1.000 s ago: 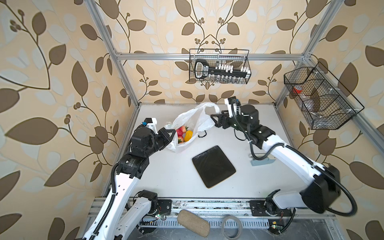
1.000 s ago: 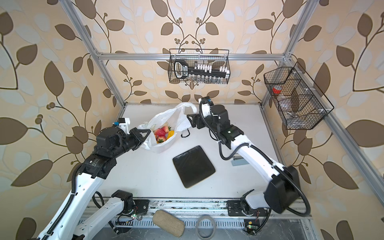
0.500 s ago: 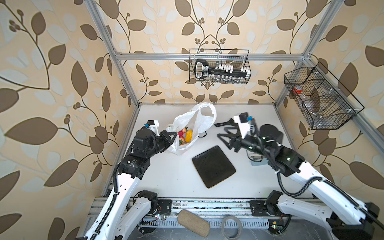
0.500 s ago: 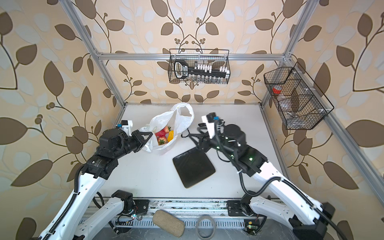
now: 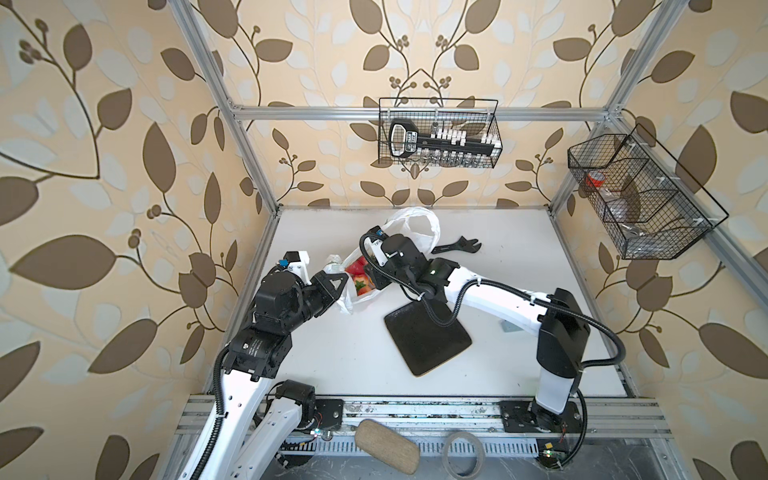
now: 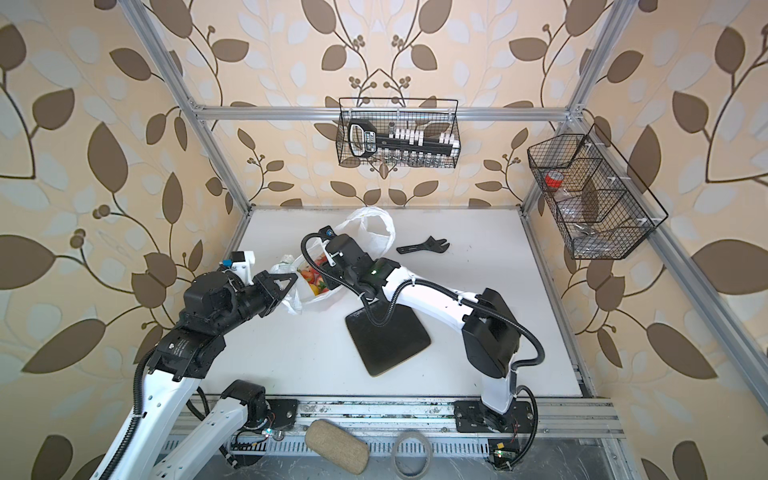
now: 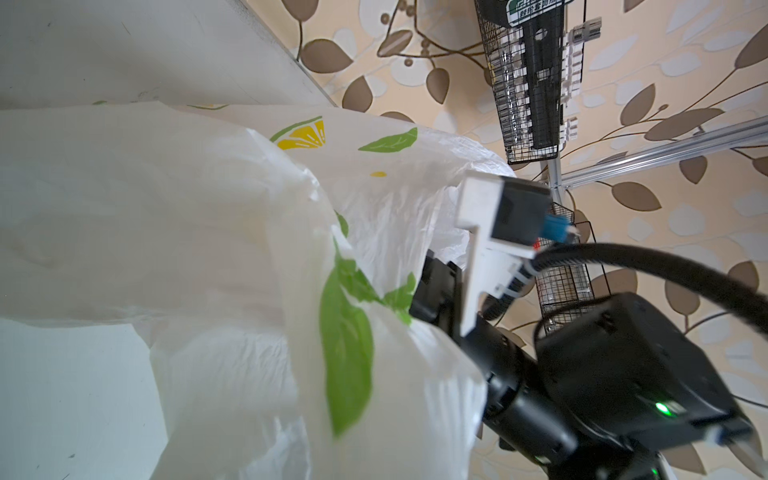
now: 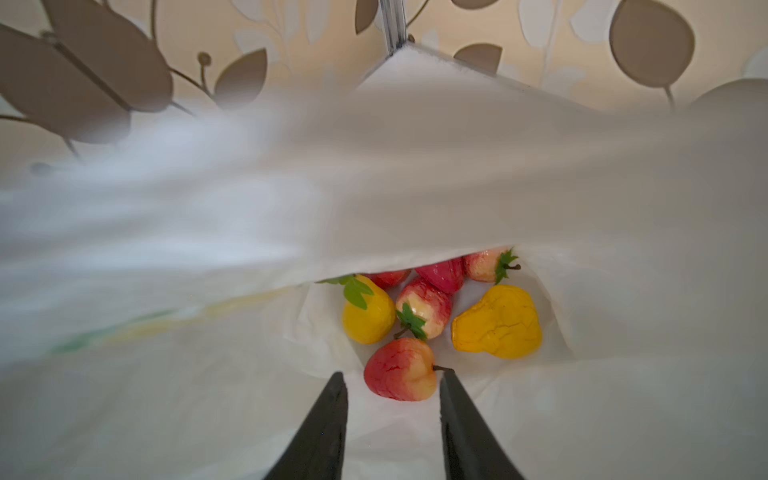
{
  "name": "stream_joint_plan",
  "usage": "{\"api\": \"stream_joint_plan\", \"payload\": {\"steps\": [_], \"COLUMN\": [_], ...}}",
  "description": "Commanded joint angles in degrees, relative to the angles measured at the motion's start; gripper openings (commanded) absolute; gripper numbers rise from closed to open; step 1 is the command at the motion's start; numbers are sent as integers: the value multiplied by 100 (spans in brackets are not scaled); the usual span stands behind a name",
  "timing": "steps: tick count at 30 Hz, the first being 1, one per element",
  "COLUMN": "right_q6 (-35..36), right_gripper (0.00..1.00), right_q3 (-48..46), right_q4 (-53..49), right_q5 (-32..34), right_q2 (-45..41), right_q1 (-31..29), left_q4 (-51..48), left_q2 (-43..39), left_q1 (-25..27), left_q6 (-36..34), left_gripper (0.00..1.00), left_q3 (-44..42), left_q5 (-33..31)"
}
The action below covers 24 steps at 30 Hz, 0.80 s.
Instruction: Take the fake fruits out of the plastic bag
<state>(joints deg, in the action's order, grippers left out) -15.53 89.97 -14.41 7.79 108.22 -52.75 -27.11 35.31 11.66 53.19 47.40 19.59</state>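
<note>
Seven fake fruits (image 8: 424, 309) are counted inside the plastic bag (image 7: 208, 216) in the right wrist view: two yellow and five red, one red partly hidden under the bag's fold. One bag is seen on the tabletop (image 5: 519, 257) in both top views, at 11 o'clock from one black tray (image 5: 428, 336). One black wrench (image 5: 457, 246) is laid at 1 o'clock from the tray, apart from it. Two right fingers (image 8: 324, 415) are spread inside the bag mouth, set either side of the nearest red fruit (image 8: 401, 370), not clamped on it. Left fingers (image 5: 321, 280) are pressed together on the bag's edge at its 9 o'clock side.
</note>
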Motion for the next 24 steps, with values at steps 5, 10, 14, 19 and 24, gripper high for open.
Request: {"api": "stream_joint_plan", "payload": {"steps": [5,10,14,19,24], "right_q6": [-69,320,1047,2482,4025], "right_gripper": [38,44,50,55,54], "right_q3": [-1199,-2192,-2560,-2571,-2766], "right_q4": [102,697,1358,1851,2365], "right_q5": [381,256,116,175,220], "right_q2": [-284,-679,-1041,-1397,-1337], "right_q1": [-15,-75,-99,-212,-321], "left_q4": [-332,-475,-577,-777,-812], "left_q2": [-554,-638,-593,-277,-178], "left_q1": [38,39,38,39,38], "left_q6": [305,394,281,-58,-236], "left_gripper": [0,0,0,0,0], "left_q3": [-304,-548,-513,-117,91], "left_q5": [-425,-412,-411,-399,-353]}}
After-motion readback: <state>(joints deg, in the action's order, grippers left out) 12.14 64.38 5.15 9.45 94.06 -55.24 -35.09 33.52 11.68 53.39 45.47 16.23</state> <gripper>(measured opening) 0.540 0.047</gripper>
